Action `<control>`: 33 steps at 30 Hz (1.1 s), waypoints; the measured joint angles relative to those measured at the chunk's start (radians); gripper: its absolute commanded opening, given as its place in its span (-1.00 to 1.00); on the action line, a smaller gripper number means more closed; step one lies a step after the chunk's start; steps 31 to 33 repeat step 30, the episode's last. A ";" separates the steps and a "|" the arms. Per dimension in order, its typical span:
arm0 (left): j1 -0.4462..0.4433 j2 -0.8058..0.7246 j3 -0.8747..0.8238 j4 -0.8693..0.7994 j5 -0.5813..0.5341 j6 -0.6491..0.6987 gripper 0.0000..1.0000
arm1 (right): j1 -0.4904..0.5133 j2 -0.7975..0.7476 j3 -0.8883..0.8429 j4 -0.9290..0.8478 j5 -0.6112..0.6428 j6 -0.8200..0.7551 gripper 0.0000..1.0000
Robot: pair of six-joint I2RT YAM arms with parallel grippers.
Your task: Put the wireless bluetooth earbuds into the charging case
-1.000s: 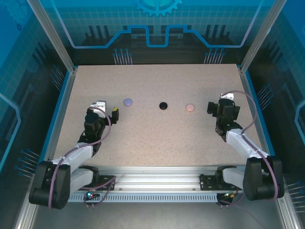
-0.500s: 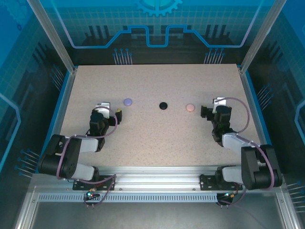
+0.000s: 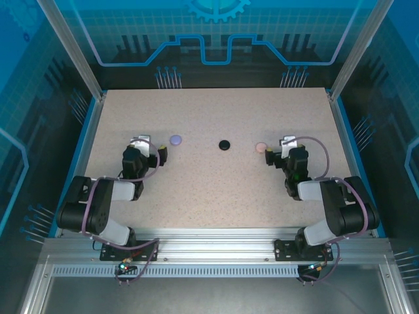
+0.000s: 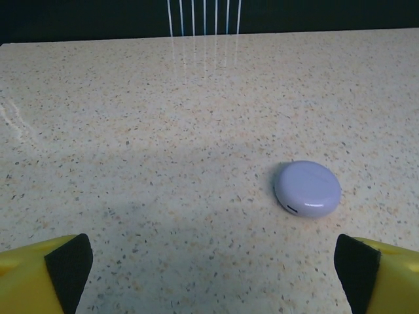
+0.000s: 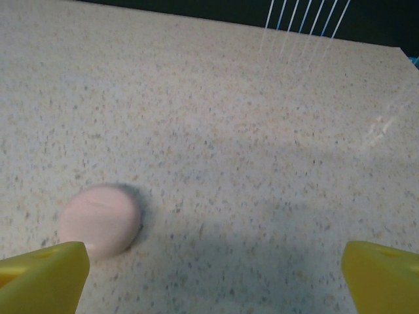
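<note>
Lilac case (image 4: 307, 189), pink case (image 5: 99, 219) — both closed

No legible text, brand, label or number was found; lilac case (image 4: 307, 189), pink case (image 5: 98, 221), black case (image 3: 224, 144) and counter (image 3: 216, 190) carried no readable marking.

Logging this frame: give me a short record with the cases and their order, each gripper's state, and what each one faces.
surface: speckled table
cases, left to right: lilac case, black case, pink case, in a row, apart
lids: lilac and pink look shut; black too small to tell
left gripper: open, empty; lilac case ahead, right of centre in its wrist view
right gripper: open, empty; pink case ahead, left of centre in its wrist view
task state: nothing grasped yet
</note>
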 measured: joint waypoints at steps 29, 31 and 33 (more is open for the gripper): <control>0.048 0.005 0.026 -0.070 0.046 -0.059 0.98 | -0.037 0.001 0.029 -0.044 -0.085 0.013 1.00; 0.048 0.005 0.026 -0.070 0.046 -0.059 0.98 | -0.040 0.002 0.032 -0.048 -0.098 0.013 1.00; 0.048 0.005 0.026 -0.070 0.046 -0.059 0.98 | -0.040 0.002 0.032 -0.048 -0.098 0.013 1.00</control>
